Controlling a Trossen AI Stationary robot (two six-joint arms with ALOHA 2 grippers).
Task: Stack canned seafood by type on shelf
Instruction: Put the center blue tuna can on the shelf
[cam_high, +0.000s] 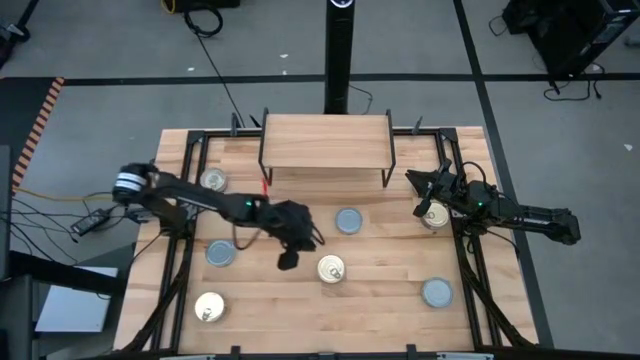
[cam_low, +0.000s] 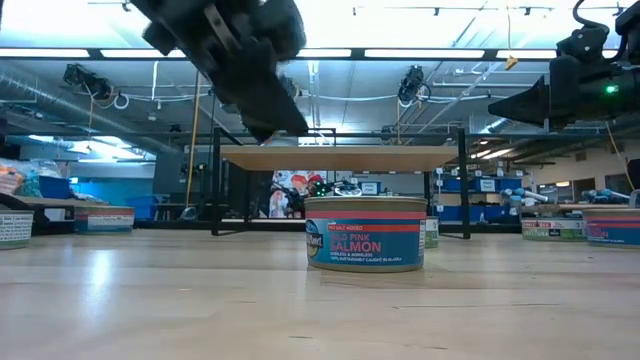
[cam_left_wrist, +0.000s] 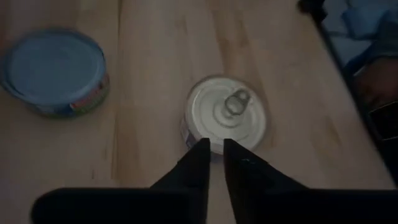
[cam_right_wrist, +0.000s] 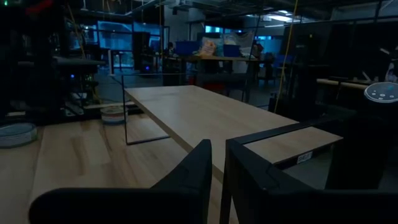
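Left claw (cam_high: 291, 252), fingers nearly together and empty, hangs above the surface (cam_high: 380, 305) just beside the gold-lidded tin (cam_high: 331, 269), which lies toward the right arm's side and probably slightly ahead; shelf (cam_high: 325, 141) bare.

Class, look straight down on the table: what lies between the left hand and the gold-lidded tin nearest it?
Nothing. In the high view only bare tabletop separates the left hand from the gold-lidded tin.
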